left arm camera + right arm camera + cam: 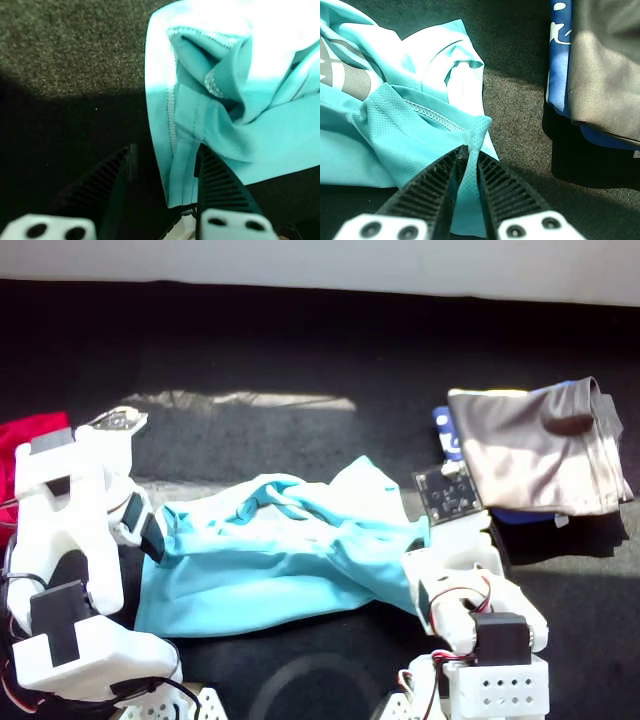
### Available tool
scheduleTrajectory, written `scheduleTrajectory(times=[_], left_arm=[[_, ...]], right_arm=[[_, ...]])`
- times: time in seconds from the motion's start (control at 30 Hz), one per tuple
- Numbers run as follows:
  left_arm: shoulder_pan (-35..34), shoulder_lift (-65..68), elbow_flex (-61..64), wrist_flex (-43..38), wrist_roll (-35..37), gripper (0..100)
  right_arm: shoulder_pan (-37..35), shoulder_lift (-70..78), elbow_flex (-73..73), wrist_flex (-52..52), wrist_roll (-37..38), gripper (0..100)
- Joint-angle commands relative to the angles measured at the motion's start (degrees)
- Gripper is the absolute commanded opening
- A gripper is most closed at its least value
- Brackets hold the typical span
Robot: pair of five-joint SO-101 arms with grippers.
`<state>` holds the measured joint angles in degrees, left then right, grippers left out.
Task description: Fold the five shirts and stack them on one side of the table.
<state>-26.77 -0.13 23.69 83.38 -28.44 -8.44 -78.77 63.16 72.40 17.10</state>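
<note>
A turquoise shirt lies crumpled across the middle of the dark table. My left gripper is at the shirt's left edge. In the left wrist view it stands open, and the shirt's stitched hem lies between the fingers, close to one of them. My right gripper is at the shirt's right edge. The right wrist view shows it shut on a pinched fold of the turquoise shirt.
A stack of folded shirts sits at the right: a grey shirt on top, a blue shirt under it, a black shirt lowest. A red shirt lies at the far left edge. The back of the table is bare.
</note>
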Motion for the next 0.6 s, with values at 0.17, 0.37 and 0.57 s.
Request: scheduleTrajectory(times=[0.17, 0.37, 0.57], left_arm=[[4.09, -1.8, -4.0, 5.98, 1.23, 20], [4.18, -1.1, -1.89, -0.88, 1.23, 20], [6.29, -1.01, 4.53, -4.04, 1.23, 20]], right_arm=[[0.22, -0.4, -0.57, -0.84, -0.09, 0.7], [0.22, -0.4, -0.57, -0.84, -0.09, 0.7], [0.22, -0.4, -0.48, -0.84, -0.09, 0.7]])
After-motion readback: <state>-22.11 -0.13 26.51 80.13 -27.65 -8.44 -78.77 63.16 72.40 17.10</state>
